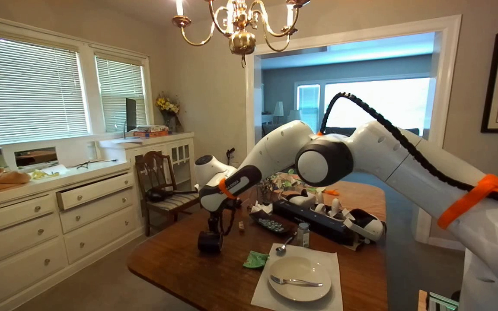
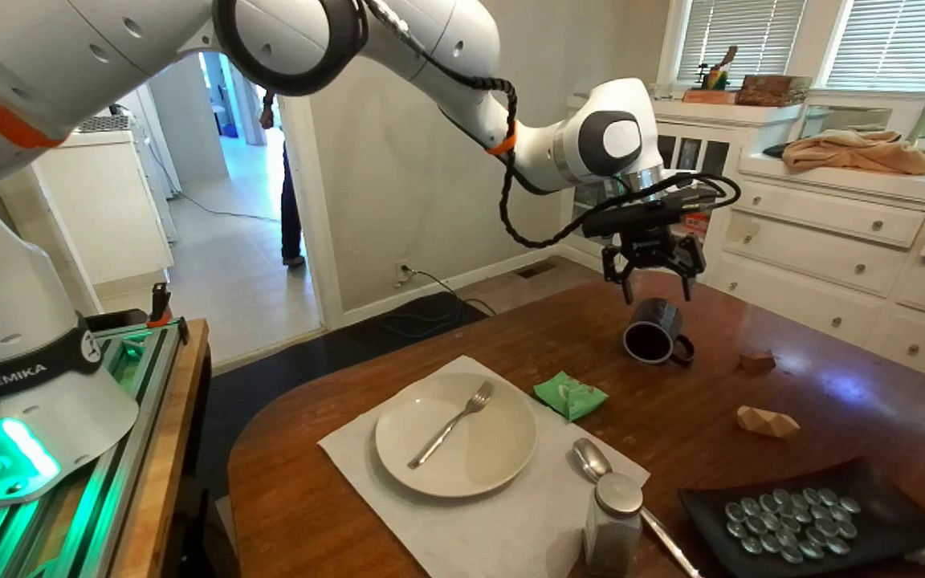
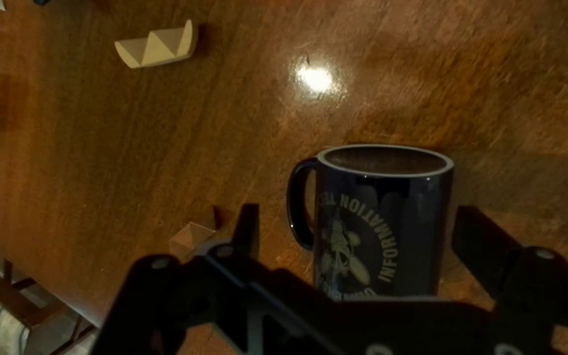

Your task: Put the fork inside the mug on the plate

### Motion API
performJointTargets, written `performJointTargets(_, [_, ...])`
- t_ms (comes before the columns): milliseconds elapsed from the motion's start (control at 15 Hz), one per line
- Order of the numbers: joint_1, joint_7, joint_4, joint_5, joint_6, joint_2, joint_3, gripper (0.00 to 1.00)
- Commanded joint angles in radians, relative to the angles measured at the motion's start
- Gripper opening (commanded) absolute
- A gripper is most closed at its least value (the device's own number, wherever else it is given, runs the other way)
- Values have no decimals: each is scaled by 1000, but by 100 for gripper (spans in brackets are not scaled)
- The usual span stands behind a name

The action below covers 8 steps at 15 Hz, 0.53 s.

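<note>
The dark mug [image 2: 655,329] lies on its side on the wooden table, its handle out to one side. It also shows in an exterior view [image 1: 210,242] and in the wrist view [image 3: 382,222]. My gripper [image 2: 657,294] is open and empty just above the mug. In the wrist view the open fingers [image 3: 358,212] appear on either side of the mug, with gaps to it. The silvery fork [image 2: 453,424] lies on the white plate [image 2: 503,453]. The fork [image 1: 297,282] and plate [image 1: 301,297] also show in an exterior view. Neither shows in the wrist view.
A green packet [image 2: 571,396] lies between plate and mug. A spoon [image 2: 592,460] and a shaker jar [image 2: 613,526] stand beside the plate on a white paper mat [image 2: 511,530]. Wooden pieces [image 2: 767,421] and a black tray [image 2: 719,534] with glass beads lie nearby.
</note>
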Motion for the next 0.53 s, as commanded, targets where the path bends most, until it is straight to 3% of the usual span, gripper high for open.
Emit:
performJointTargets(0, [-4,-112,220,74,-109,134,17,100])
performJointTargets(467, [6,-174,428,109,-207,272,4,100])
